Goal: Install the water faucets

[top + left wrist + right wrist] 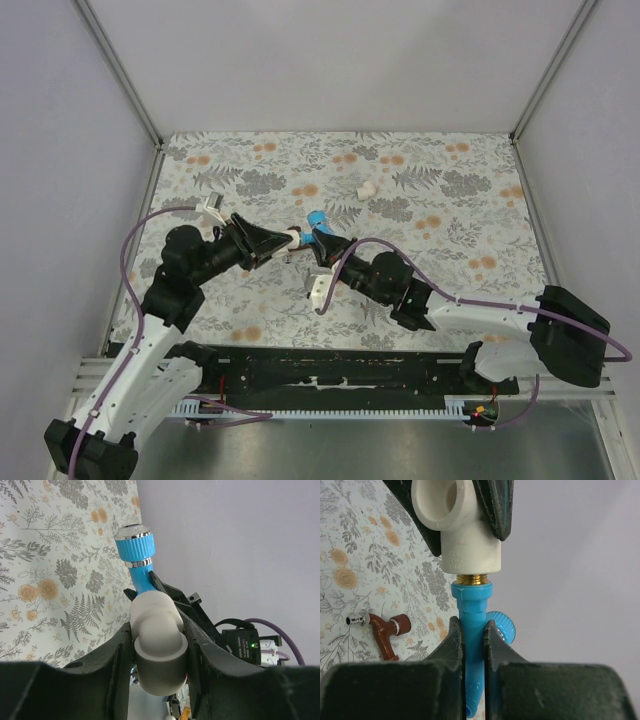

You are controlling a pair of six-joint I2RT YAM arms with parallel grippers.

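My left gripper (283, 241) is shut on a white elbow fitting (157, 640), held above the table's middle. My right gripper (322, 243) is shut on the bright blue faucet (474, 615), gripping its body with the ribbed handle (501, 626) to the right. The faucet's brass thread (472, 579) sits in the elbow's socket (470, 545), the two parts in line. From the left wrist the blue faucet (137, 555) sticks out beyond the elbow, chrome cap up. The dark red-brown faucet (382, 630) lies on the table below, untouched.
A second white stubby fitting (367, 188) lies on the floral cloth (440, 220) behind the grippers. White walls and metal frame posts (120, 70) close in the back and sides. A black rail (330, 375) runs along the near edge.
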